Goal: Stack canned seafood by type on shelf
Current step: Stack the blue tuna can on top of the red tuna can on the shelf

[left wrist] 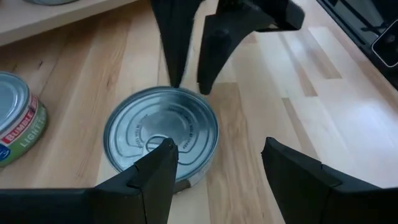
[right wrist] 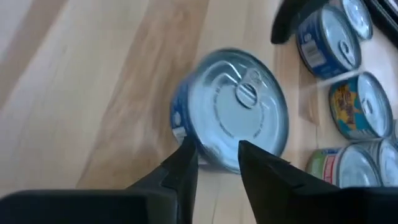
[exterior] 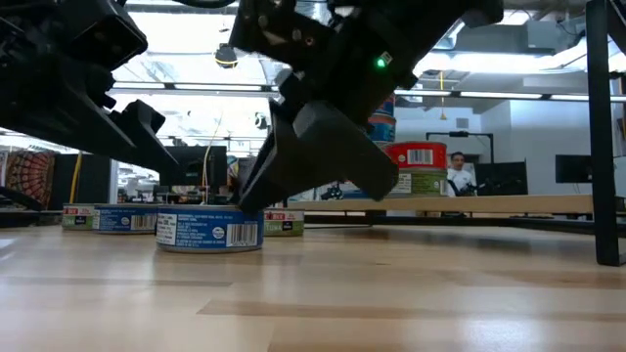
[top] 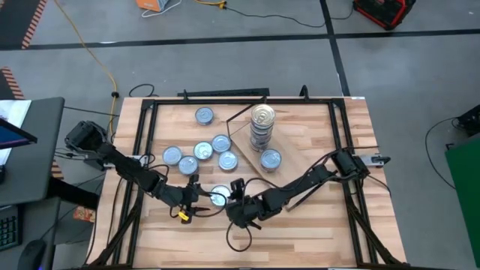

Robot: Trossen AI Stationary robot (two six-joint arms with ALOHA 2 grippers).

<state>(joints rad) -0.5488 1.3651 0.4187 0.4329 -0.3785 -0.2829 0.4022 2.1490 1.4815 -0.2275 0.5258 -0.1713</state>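
high view: both grippers crowd one blue tin point(top: 219, 197) at the table's six o'clock; the shelf point(top: 289, 146) holds a stack at one o'clock. they could collide.

left wrist view: left gripper point(left wrist: 217, 163) is part-closed.

right wrist view: right gripper point(right wrist: 217, 155) narrowed beside the tin's rim, gripping nothing; it may shove it. neighbouring labels are unreadable.

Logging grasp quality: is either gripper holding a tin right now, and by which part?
Nothing is clearly held. The right gripper has narrow jaws at the rim of the blue-labelled round tin with a silver lid; the left gripper is part-closed beside it.
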